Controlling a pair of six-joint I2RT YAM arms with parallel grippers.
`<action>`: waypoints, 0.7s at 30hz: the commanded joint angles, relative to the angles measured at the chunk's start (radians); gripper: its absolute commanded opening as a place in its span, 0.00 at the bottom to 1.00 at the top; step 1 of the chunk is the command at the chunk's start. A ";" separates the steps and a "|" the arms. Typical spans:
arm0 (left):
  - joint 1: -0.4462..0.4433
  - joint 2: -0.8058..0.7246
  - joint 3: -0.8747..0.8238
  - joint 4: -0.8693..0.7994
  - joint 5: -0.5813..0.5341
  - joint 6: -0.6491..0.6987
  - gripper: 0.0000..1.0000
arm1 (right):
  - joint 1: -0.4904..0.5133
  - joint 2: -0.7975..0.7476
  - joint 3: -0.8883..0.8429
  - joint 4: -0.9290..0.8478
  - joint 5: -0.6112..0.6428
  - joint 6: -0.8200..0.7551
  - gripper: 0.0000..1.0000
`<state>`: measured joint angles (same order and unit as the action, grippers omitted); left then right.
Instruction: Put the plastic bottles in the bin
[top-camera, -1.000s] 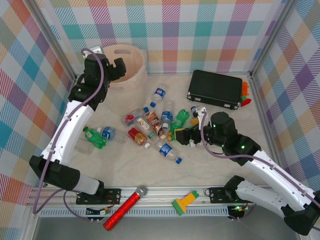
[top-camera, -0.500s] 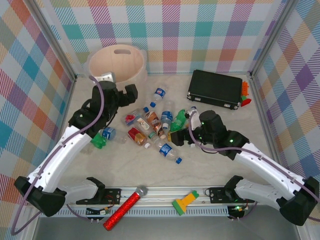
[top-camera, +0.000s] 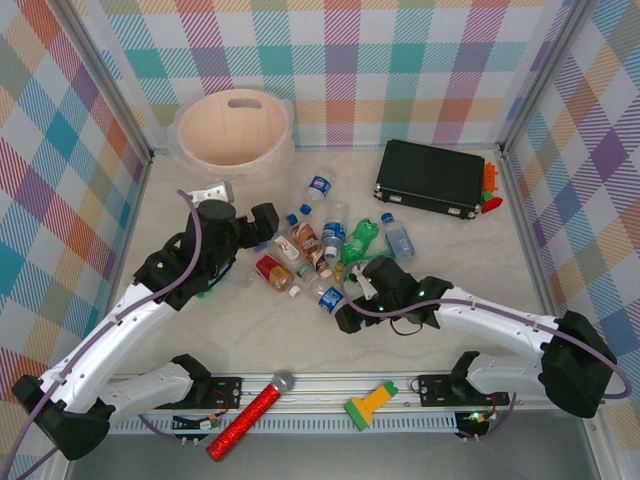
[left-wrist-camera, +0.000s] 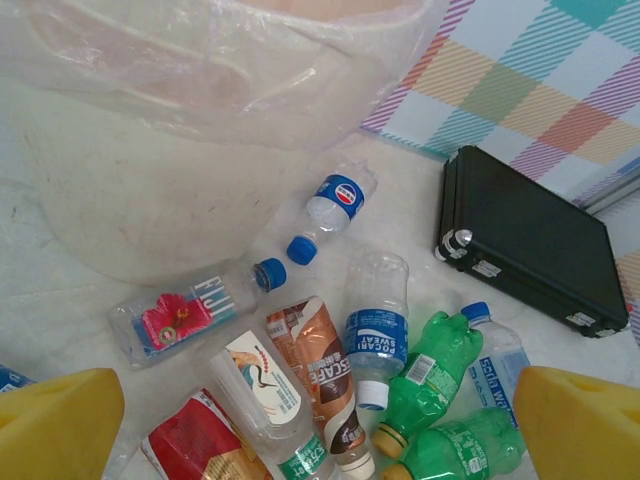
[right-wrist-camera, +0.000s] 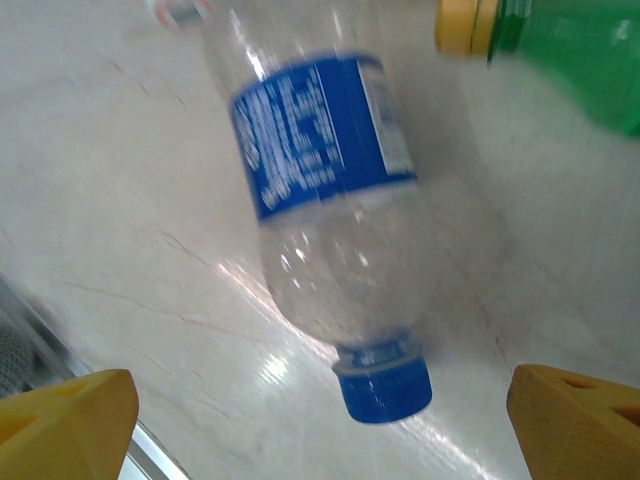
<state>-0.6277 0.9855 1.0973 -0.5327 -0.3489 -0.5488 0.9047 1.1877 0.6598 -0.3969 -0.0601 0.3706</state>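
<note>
Straddling the blue-label bottle (right-wrist-camera: 330, 200) near its cap end, right hand (right-wrist-camera: 320, 430) is released, fingers (right-wrist-camera: 65, 425) wide, not touching; judge it better to centre on the label band before clenching, neck could slip. Left hand (left-wrist-camera: 320, 420) released too, hovering over the plastic bottles (left-wrist-camera: 375, 330). Count: one bin (top-camera: 283, 150) far-left on the bench (top-camera: 450, 240), at least ten bottles lying loose mid-bench, some hidden under arms, two hands.
</note>
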 joint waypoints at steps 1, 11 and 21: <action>-0.010 -0.015 -0.016 -0.011 -0.004 -0.023 0.99 | 0.019 0.024 -0.019 0.032 0.017 0.033 0.95; -0.012 -0.031 -0.027 -0.038 -0.020 -0.023 1.00 | 0.045 0.180 0.032 0.064 0.017 -0.032 0.80; -0.012 -0.053 -0.036 -0.046 -0.027 -0.033 1.00 | 0.052 0.202 -0.005 0.123 0.001 -0.058 0.57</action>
<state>-0.6308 0.9447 1.0756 -0.5735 -0.3603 -0.5648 0.9478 1.3907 0.6617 -0.3069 -0.0486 0.3286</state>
